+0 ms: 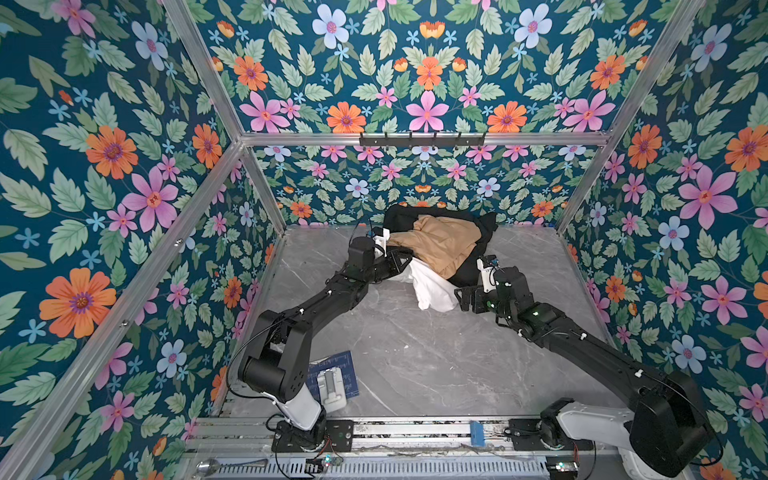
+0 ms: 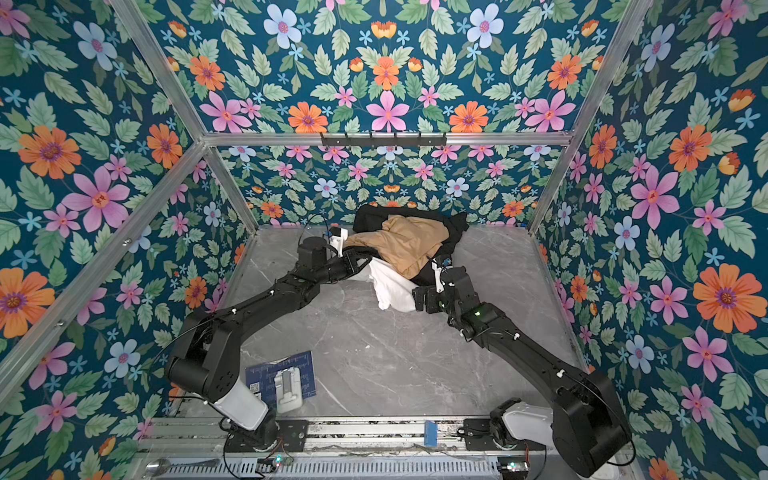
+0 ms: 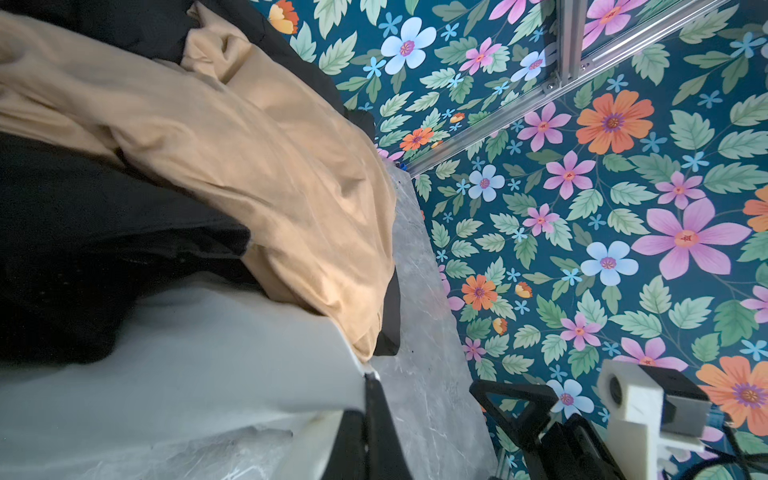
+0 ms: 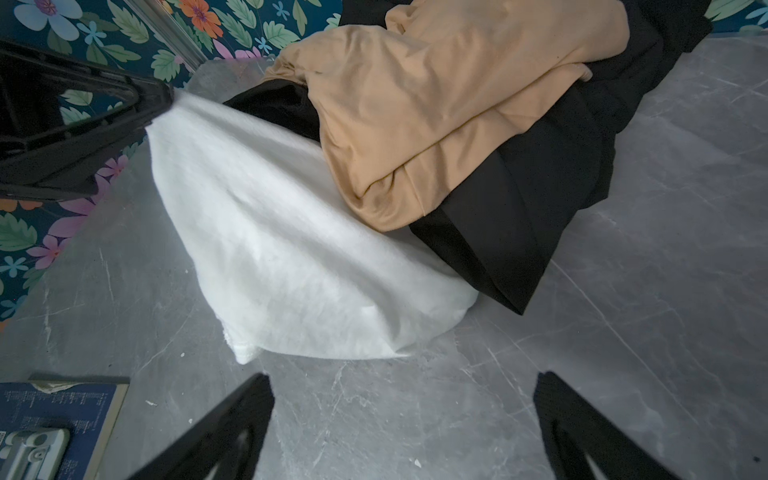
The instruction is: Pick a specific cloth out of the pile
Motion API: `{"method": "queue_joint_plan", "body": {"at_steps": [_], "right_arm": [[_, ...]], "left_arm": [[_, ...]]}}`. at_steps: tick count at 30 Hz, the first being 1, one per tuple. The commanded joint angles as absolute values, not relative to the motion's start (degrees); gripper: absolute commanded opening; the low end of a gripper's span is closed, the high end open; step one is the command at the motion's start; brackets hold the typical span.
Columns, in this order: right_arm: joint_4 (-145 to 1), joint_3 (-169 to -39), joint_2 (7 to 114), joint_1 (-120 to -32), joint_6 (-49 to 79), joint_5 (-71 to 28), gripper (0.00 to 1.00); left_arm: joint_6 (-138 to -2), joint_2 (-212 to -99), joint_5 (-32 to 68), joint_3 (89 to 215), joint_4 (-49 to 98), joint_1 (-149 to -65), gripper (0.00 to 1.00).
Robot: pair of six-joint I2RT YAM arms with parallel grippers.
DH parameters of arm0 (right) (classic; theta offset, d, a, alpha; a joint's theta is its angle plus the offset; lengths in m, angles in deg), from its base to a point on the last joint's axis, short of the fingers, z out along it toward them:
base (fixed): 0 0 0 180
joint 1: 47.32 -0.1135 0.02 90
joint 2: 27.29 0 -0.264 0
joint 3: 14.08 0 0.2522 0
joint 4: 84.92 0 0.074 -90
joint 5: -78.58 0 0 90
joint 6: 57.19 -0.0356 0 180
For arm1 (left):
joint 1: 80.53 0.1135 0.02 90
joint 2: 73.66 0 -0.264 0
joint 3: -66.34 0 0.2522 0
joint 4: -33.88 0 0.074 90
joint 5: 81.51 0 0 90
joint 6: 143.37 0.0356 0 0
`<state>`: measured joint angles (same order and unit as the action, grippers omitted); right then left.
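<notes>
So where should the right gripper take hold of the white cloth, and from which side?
Grip the free hem of the white cloth lying on the table, coming from the near side where the right gripper hovers. Its far part is buried under the tan cloth and black garment; the left gripper pinches one corner.

Walls are all dark teal floral wallpaper (image 1: pixel 428 75), big orange and pink flowers (loud, honestly). Aluminium frame bars (image 1: pixel 291 139) run along the corners, and a black hook rack (image 1: pixel 422 141) sits on the back one. Floor is a grey marble-look slab (image 1: pixel 415 357), pretty evenly lit.
</notes>
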<state>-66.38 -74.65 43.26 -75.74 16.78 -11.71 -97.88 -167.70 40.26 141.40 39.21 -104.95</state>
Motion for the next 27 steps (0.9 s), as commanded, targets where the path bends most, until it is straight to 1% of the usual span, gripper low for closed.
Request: {"method": "queue_joint_plan", "body": {"at_steps": [1, 27], "right_arm": [[-67.03, -74.51, 42.94, -75.77, 17.59, -11.07, 0.99], [-66.94, -74.33, 42.23, -75.75, 17.57, -10.98, 0.99]], "left_arm": [[-96.73, -167.01, 40.44, 142.16, 40.97, -104.87, 0.0], [-96.34, -165.15, 40.31, 143.43, 40.03, -104.87, 0.0]]}}
